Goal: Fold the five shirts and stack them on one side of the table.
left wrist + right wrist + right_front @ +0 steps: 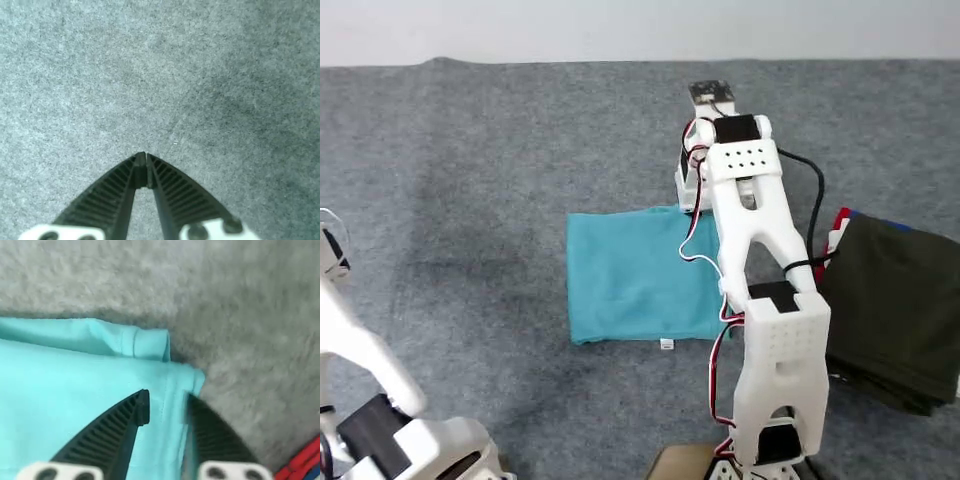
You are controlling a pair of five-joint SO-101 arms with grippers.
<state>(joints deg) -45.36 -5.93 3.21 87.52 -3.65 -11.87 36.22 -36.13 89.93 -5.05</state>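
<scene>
Right jaws are hovering slightly apart over the 1 o'clock corner of the teal shirt, centred on the counter, farther back than the left jaws, sitting together at 8 o'clock.

teal shirt | dark olive shirt | grey table | white arm

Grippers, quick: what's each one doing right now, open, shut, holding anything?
Left gripper: shut, empty, above bare grey table cover.
Right gripper: open, jaws apart over a corner of the folded turquoise shirt.
</scene>
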